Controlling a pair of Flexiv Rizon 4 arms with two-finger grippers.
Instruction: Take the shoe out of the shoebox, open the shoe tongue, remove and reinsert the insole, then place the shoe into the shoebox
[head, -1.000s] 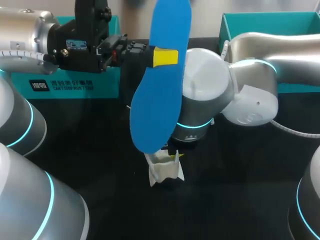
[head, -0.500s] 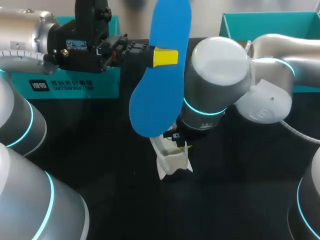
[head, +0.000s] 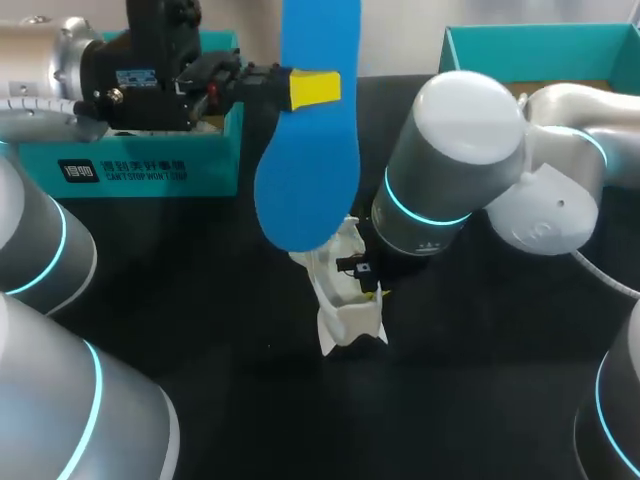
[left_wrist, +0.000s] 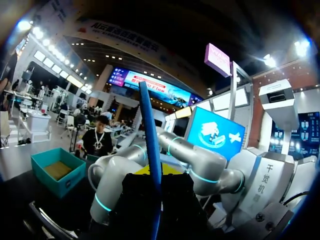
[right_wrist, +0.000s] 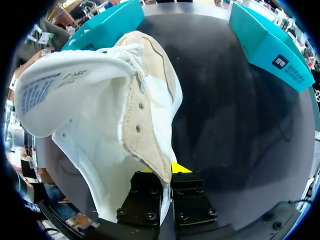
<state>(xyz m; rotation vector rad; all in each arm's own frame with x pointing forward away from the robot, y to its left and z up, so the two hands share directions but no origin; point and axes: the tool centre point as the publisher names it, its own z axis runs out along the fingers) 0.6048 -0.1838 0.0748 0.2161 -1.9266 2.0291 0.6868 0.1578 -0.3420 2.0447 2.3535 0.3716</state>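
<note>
Blue insole (head: 305, 160) hangs broad end down at the head view's upper centre, pinched in the left gripper (head: 314, 88). Just below it, at centre, the right gripper (head: 366, 288) clamps the white shoe (head: 345, 300) by its side wall. Reinserting likely calls for lining that broad end up with the shoe's open mouth while the shoe is held steady.

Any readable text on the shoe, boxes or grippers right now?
Shoebox side: black logo and dark lettering, "CAN'T STOP WON'T STOP".
Label on shoe tongue: grey print, too small.
Blue sticker on left gripper: too small.
Insole: no print visible.
</note>
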